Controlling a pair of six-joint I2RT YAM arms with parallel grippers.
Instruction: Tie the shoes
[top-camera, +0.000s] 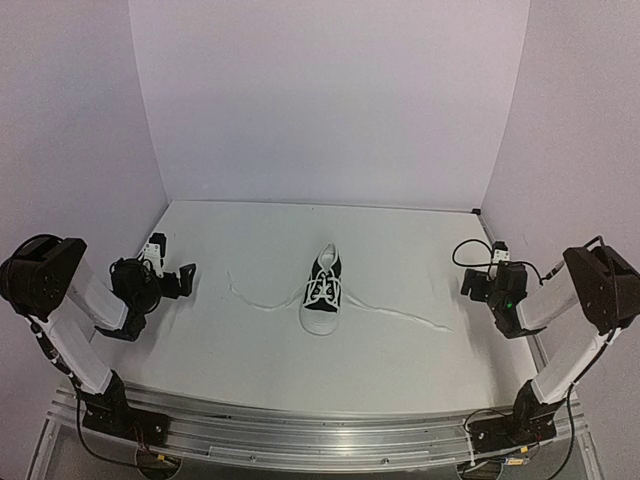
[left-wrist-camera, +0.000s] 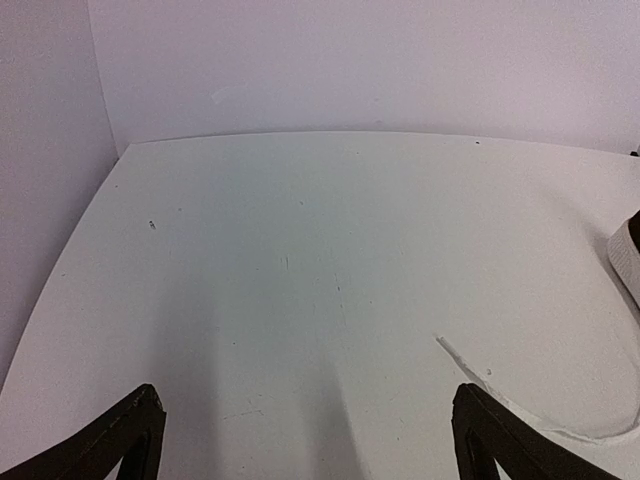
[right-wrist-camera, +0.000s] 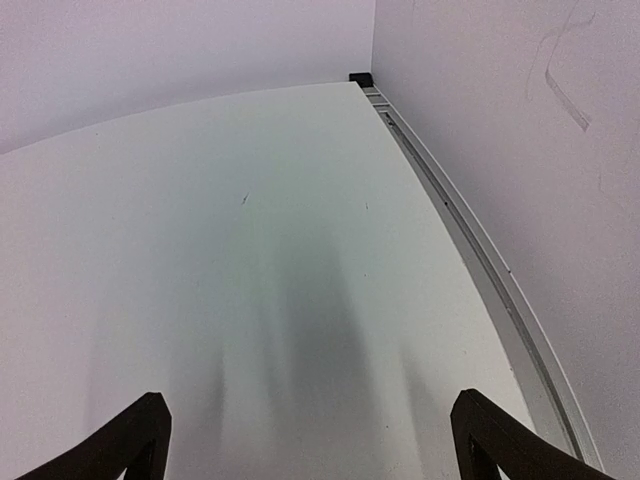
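Well to the left of the sneaker (top-camera: 322, 292), the left gripper (top-camera: 172, 262) hangs over the table (top-camera: 400, 370). Its two dark, wedge-shaped fingers (left-wrist-camera: 130, 440) are spread wide with nothing between them.

There is one sneaker, small, lying at the middle of the table with its toe toward the arms. Its upper is black canvas, and the toe cap and sole are smooth white rubber. Its two laces (top-camera: 262, 300) are long, flat and white, criss-crossed over the tongue. One loose end trails out to the left of the sneaker toward the left gripper, and the other runs away to the right. In the left wrist view, the left end lies just beside that gripper's right finger, and the sneaker's white sole shows at the frame's right edge.

Well to the right of the sneaker, the right gripper (top-camera: 480, 268) has its two black fingers (right-wrist-camera: 495, 440) equally wide over bare tabletop, gripping nothing.

The table is matte white and slightly scuffed. Three plain pale walls (top-camera: 330, 100) enclose it, and one ribbed metal rail (top-camera: 320, 430) runs along its near edge.
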